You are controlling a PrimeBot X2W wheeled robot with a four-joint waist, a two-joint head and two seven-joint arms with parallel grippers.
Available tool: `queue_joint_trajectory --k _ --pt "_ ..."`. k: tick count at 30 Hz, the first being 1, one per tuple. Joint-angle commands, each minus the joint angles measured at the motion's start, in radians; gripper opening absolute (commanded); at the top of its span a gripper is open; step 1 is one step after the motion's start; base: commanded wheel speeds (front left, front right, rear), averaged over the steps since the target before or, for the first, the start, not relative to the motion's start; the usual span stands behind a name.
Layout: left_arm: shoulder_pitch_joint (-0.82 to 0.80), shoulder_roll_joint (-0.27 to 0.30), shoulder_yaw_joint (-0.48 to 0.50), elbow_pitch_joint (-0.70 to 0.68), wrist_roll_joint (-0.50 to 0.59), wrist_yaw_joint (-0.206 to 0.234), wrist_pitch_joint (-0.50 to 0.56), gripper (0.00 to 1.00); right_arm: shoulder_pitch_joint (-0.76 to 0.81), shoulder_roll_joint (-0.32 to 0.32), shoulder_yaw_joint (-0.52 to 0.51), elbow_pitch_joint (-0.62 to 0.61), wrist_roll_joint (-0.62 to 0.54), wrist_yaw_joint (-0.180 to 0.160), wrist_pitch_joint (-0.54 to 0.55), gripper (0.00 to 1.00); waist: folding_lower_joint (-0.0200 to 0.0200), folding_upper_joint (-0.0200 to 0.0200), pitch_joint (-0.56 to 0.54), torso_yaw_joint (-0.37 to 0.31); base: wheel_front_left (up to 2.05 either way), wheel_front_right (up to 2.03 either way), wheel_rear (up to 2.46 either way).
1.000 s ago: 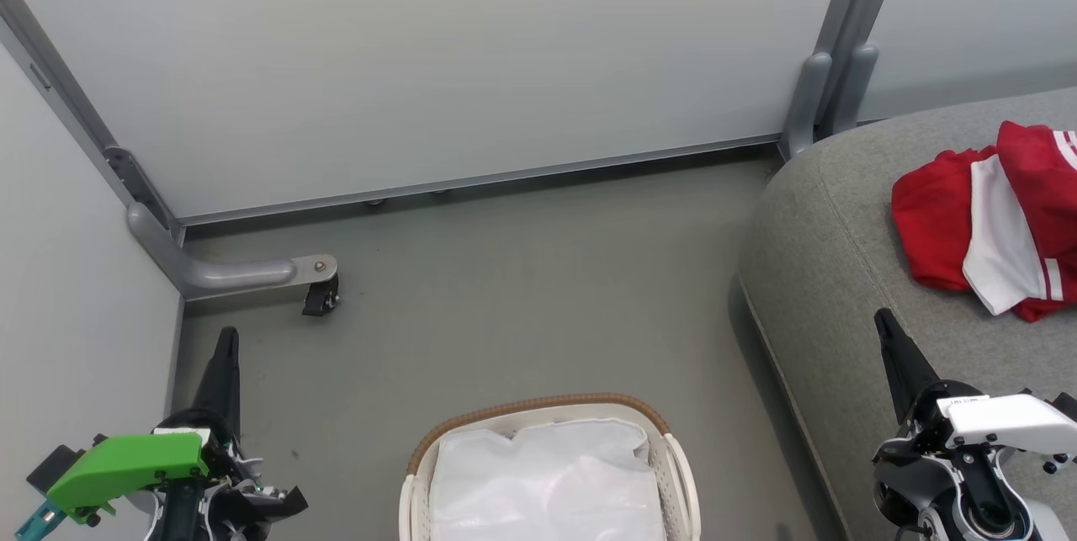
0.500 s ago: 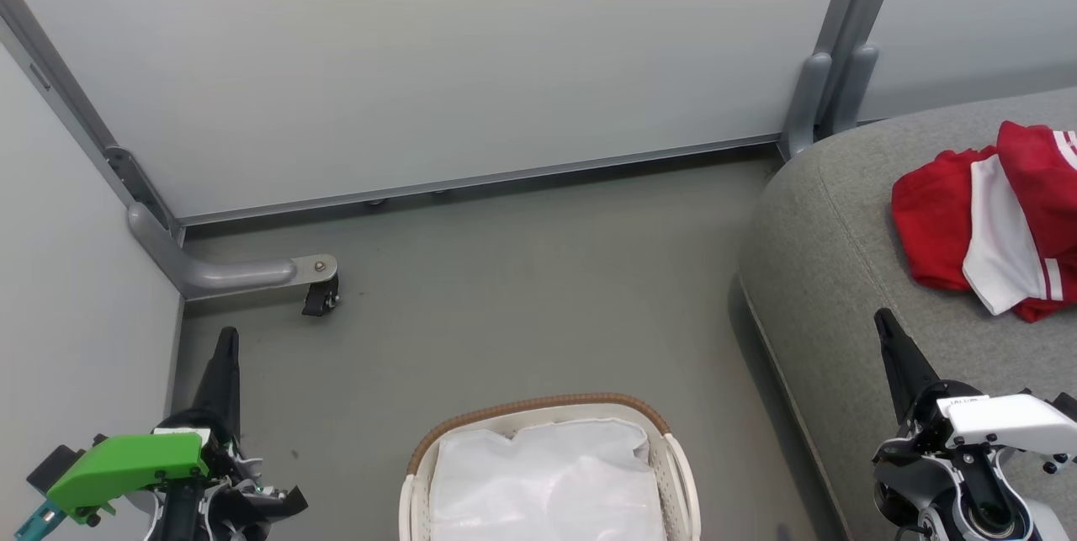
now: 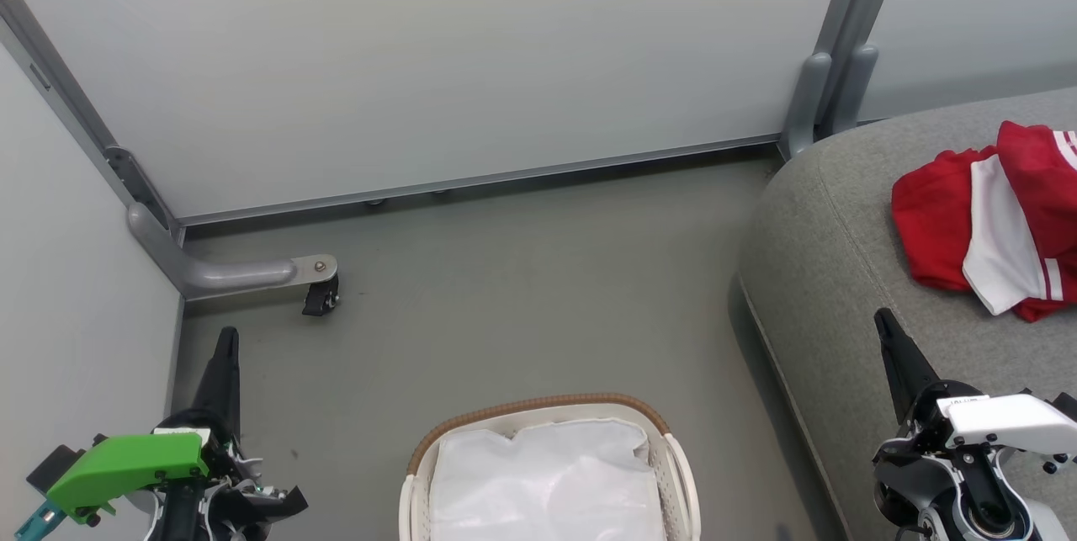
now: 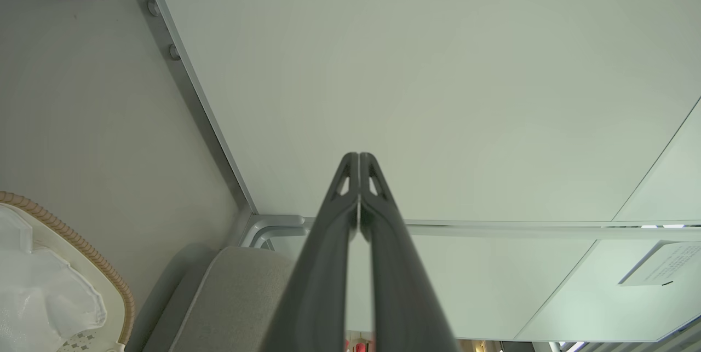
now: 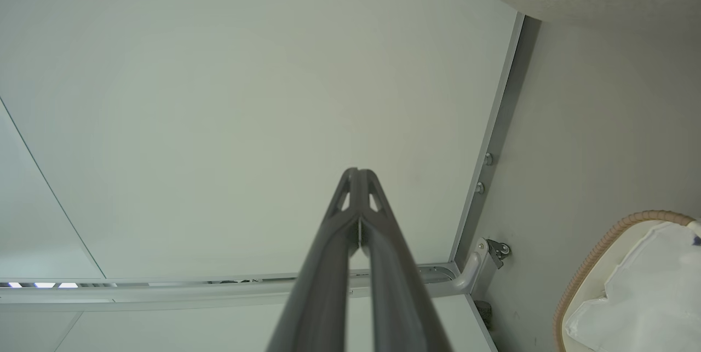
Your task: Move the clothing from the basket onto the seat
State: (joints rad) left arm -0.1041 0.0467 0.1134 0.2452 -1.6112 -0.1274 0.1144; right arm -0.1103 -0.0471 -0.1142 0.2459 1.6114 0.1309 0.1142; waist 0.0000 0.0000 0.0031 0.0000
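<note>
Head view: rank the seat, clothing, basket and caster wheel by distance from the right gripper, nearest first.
From the right gripper:
1. seat, at right, directly behind the fingers.
2. clothing, lying on the seat, up and right of the fingertips.
3. basket, on the floor, bottom centre.
4. caster wheel, far left, by the panel foot.

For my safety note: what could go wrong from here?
1. The basket runs past the head view's bottom edge, and its crumpled liner could hide a garment: the job may be called finished too early.
2. The shut right gripper is near the clothing on the seat; a swing might drag it off.
</note>
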Motion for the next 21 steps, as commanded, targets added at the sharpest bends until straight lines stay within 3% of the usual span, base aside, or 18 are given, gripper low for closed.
queue_joint_trajectory --k 1,21 --pt "-0.009 0.007 0.002 -0.002 -0.003 -0.006 0.003 0.0 0.004 -0.006 -0.002 -0.004 0.003 0.0 0.003 0.0 0.0 0.0 0.0 0.0 0.0 0.0 0.0" --pt "-0.009 0.007 0.002 -0.002 -0.003 -0.006 0.003 0.0 0.004 -0.006 -0.002 -0.004 0.003 0.0 0.003 0.0 0.0 0.0 0.0 0.0 0.0 0.0 0.0"
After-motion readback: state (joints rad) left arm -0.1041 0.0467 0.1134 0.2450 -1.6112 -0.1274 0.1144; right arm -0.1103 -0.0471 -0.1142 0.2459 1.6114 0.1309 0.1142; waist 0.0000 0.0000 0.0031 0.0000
